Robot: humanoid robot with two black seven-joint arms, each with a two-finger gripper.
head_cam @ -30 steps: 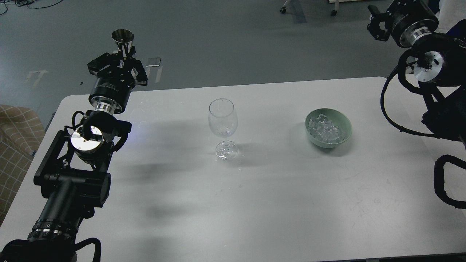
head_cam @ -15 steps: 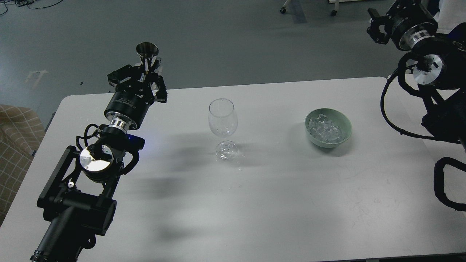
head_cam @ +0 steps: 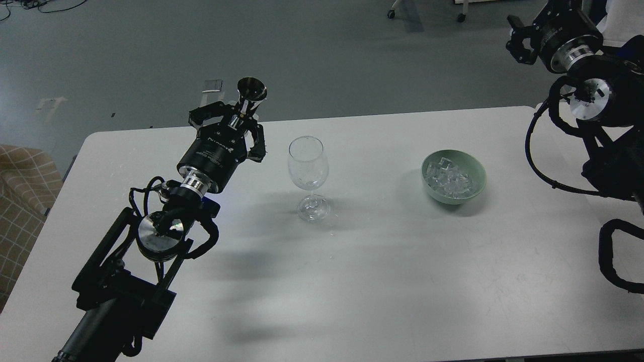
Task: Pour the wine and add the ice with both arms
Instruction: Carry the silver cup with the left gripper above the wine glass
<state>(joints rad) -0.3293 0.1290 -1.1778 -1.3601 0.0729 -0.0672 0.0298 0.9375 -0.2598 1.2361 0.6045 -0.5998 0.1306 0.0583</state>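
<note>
Now our left gripper [head_cam: 240, 119] is clamped on a small metal measuring cup [head_cam: 251, 91], kept upright so nothing spills, just beside the wine glass [head_cam: 308, 177] at its ten o'clock. The glass looks empty and stands mid-table [head_cam: 352, 281]. At its three o'clock, well apart, sits the green bowl [head_cam: 454, 177] of ice. Our right gripper [head_cam: 518, 37] waits high at two o'clock, spread wide open.

One wine glass [head_cam: 308, 176], one bowl [head_cam: 454, 176] (holding ice cubes [head_cam: 449, 180]), one metal cup [head_cam: 251, 92]
</note>
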